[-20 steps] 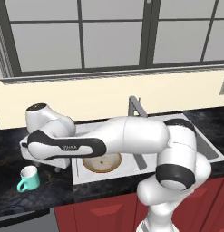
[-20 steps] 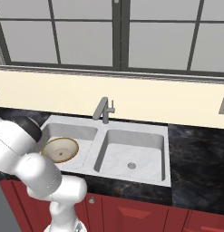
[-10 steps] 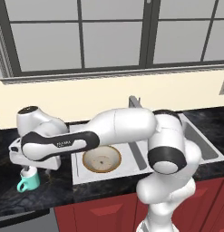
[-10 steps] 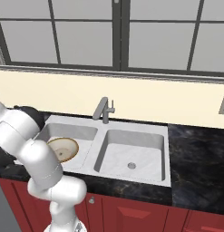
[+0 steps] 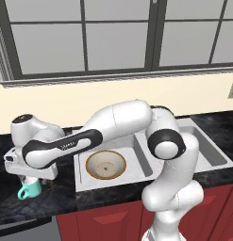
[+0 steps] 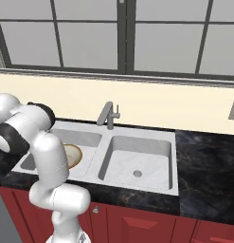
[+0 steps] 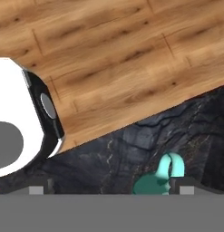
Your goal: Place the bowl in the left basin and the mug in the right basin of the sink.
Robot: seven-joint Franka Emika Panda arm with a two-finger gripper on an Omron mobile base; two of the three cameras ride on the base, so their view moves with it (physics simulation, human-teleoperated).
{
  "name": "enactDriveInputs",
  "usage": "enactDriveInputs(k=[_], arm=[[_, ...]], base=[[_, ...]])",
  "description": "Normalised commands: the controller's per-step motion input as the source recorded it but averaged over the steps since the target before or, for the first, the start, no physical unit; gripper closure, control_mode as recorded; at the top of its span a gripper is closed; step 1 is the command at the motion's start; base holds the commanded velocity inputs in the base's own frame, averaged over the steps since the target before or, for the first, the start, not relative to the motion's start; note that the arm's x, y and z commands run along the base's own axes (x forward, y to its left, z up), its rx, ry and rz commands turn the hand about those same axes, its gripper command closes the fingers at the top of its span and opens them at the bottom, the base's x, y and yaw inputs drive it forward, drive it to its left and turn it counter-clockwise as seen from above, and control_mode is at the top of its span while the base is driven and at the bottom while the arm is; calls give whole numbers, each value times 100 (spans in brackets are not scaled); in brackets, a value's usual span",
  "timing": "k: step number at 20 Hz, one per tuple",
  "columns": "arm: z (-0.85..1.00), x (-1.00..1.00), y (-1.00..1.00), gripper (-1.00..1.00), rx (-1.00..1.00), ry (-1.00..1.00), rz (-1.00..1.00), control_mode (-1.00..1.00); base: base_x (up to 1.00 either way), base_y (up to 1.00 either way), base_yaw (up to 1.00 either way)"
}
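At lower left, the wide-open gripper (image 5: 29,181) is held over the small teal-green mug (image 5: 29,189) on the black marbled table (image 5: 61,197).

The arm (image 5: 122,124) is made of glossy white rounded shells joined by dark grey, nearly black bands at the joints. One forearm section is a long dark sleeve with small pale lettering, too small to read. Round dark caps close the elbow and shoulder joints. The hand (image 5: 23,162) is a boxy white block with small pale fingers below.
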Motion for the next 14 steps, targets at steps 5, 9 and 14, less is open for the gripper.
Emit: enactDriveInputs(k=[5, 9, 14], arm=[[-1, 2, 25, -100, -12, 6, -9, -100], [-1, 8, 27, -100, -10, 5, -10, -100], [-8, 2, 10, -100, -3, 0, -2, -100]], base=[[0, 0, 0], [0, 0, 0], [0, 0, 0]])
